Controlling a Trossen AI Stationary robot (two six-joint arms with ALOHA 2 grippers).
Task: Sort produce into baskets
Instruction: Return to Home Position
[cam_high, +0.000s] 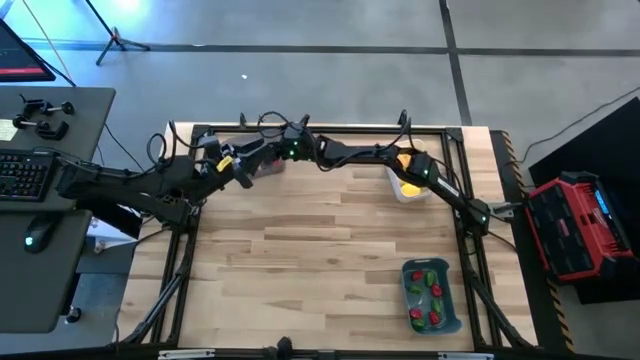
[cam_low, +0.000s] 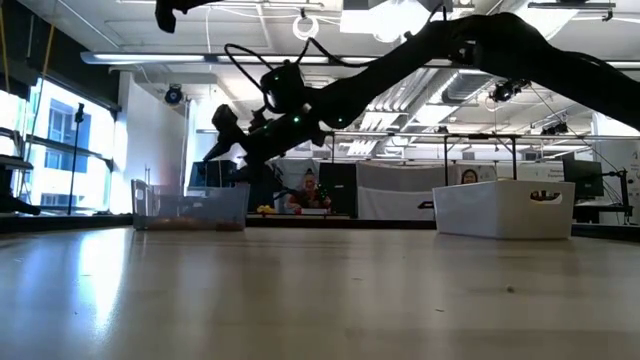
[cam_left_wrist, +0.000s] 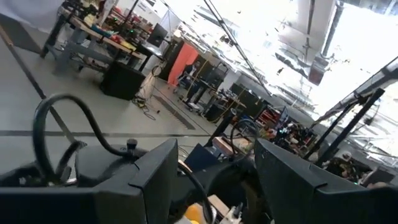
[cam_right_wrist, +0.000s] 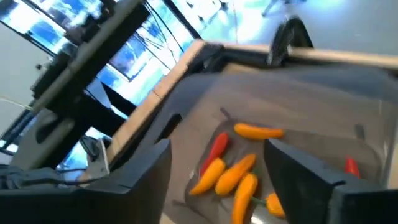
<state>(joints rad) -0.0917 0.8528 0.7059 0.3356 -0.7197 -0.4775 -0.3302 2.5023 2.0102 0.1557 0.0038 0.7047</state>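
- Since no toy food lies loose on the wooden table (cam_high: 300, 260), the sorting looks about done. I think both arms only need to lift away and go home.
- Nearest, at 4 o'clock on the table, sits the blue-grey basket (cam_high: 424, 265). It is smooth plastic with round corners. It keeps the small red peppers (cam_high: 438, 292) and green peppers (cam_high: 430, 275) together so they cannot roll off.
- Farther back, at 2 o'clock, stands the white basket (cam_low: 505, 210), with a handle hole cut in its wall. A yellow fruit (cam_high: 410, 187) shows inside it, under the right arm that reaches across it.
- At 11 o'clock, by the far edge, is the clear grey basket (cam_low: 190, 205). You can see right through its thin walls.
- The right gripper (cam_right_wrist: 217, 146) hangs over this basket with its fingers spread wide, holding nothing. Below it lie long, shiny orange peppers (cam_right_wrist: 233, 174) and one red chili (cam_right_wrist: 216, 150), piled close together, and a second red chili off to the right.
- The left gripper (cam_left_wrist: 214, 149) is near that basket too, raised up and pointing out at the room. Its flat dark fingers are apart and bare.
- Far behind the table, a person (cam_low: 310, 190) sits in the room.
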